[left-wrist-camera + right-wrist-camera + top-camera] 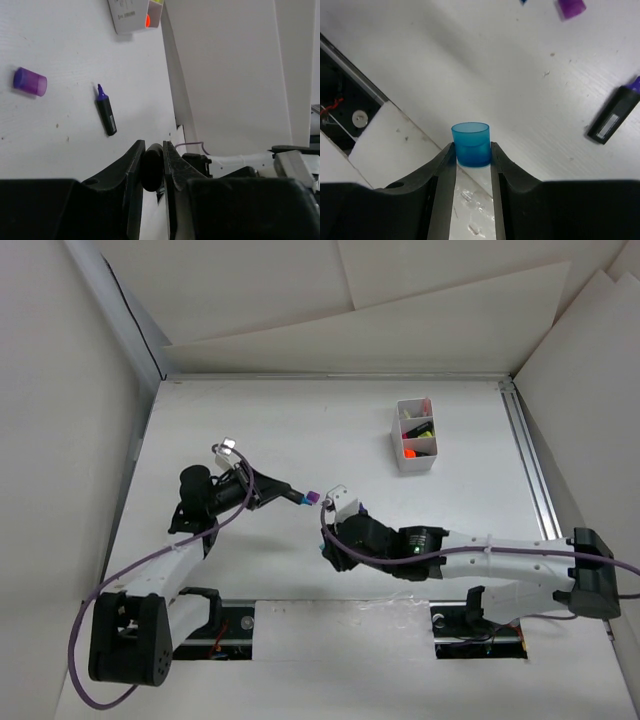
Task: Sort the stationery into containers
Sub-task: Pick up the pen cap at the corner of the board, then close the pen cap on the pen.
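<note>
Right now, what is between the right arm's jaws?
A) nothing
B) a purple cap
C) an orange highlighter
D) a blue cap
D: the right wrist view shows a translucent blue cap pinched between the jaws, while the purple cap lies loose on the table beyond them.

Translucent, smooth plastic: blue cap [470, 145], purple cap [30, 81]. Matt black plastic: right gripper [471, 148]. Matt white, faintly speckled: table [470, 60].
</note>
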Action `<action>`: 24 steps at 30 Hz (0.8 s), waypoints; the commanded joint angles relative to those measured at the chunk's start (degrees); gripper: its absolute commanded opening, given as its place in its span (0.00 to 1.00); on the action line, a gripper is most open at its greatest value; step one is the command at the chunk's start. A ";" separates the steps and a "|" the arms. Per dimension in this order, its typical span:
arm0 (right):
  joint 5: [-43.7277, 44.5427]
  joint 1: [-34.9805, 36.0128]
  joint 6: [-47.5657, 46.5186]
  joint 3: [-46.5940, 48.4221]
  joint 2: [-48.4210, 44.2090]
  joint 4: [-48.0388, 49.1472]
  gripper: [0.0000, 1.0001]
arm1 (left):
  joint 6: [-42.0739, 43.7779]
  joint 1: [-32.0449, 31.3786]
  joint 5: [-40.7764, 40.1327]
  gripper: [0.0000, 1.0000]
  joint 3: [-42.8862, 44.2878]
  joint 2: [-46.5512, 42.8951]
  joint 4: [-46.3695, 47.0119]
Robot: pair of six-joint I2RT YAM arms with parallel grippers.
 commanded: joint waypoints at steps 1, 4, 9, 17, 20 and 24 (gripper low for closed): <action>3.76 0.32 -5.95 3.97 0.54 1.84 0.23 | 1.69 0.05 4.27 0.02 0.78 -3.84 -3.69; 4.99 0.32 -7.36 7.31 3.62 -1.76 0.23 | 9.52 0.05 0.66 0.02 3.69 -8.14 -13.31; 4.28 0.32 -10.00 9.69 5.39 -2.30 0.23 | 12.86 0.05 3.54 0.04 7.54 -9.57 -18.94; 4.82 0.32 -14.65 11.37 4.08 -2.83 0.21 | 18.75 0.05 12.15 0.04 10.11 -4.82 -22.64; 4.29 0.32 -15.71 10.84 2.75 -2.12 0.21 | 21.03 0.05 14.18 0.04 10.11 -4.20 -23.97; 4.29 0.32 -16.33 11.45 3.36 -1.60 0.21 | 21.66 0.05 15.41 0.04 10.11 -4.20 -24.50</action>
